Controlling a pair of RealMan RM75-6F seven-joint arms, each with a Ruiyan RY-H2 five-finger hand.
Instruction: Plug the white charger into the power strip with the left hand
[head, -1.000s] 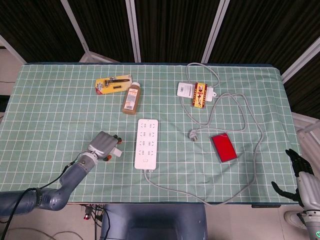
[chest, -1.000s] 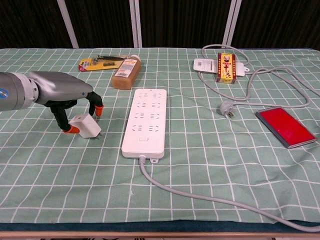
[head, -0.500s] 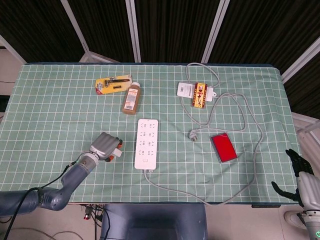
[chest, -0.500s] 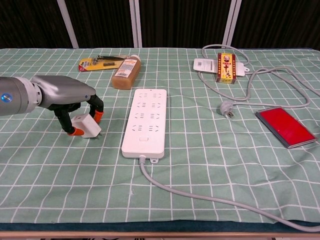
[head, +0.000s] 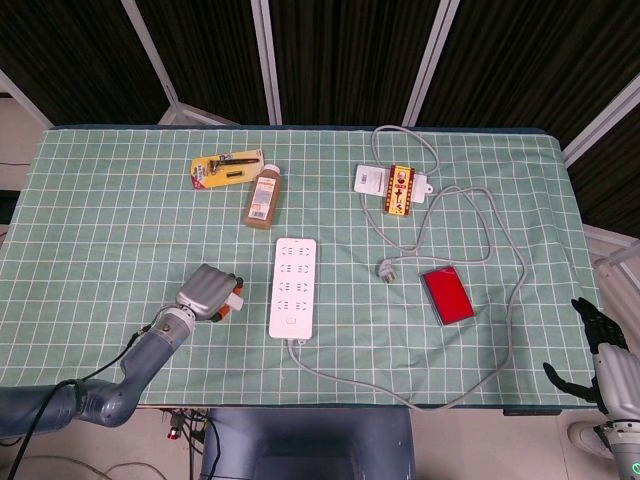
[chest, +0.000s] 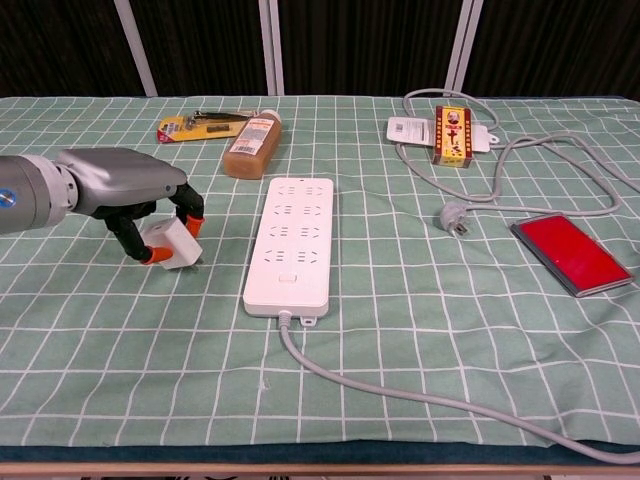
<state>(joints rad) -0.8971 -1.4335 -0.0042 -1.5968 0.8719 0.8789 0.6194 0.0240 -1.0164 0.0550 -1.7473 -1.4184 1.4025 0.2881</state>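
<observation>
Tablecloth (chest: 420, 330) green, white-gridded; dark panels behind. Left robot hand (chest: 135, 190) pinches white charger (chest: 170, 243) beside power strip (chest: 292, 241).

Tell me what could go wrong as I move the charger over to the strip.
The left robot hand pinches the white charger only by its fingertips, so it may twist or slip. The charger's prongs can't be seen, so alignment with the power strip sockets is uncertain.

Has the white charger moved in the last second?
Yes. The white charger, held by the left hand, has tipped slightly in the grip, still left of the power strip.
</observation>
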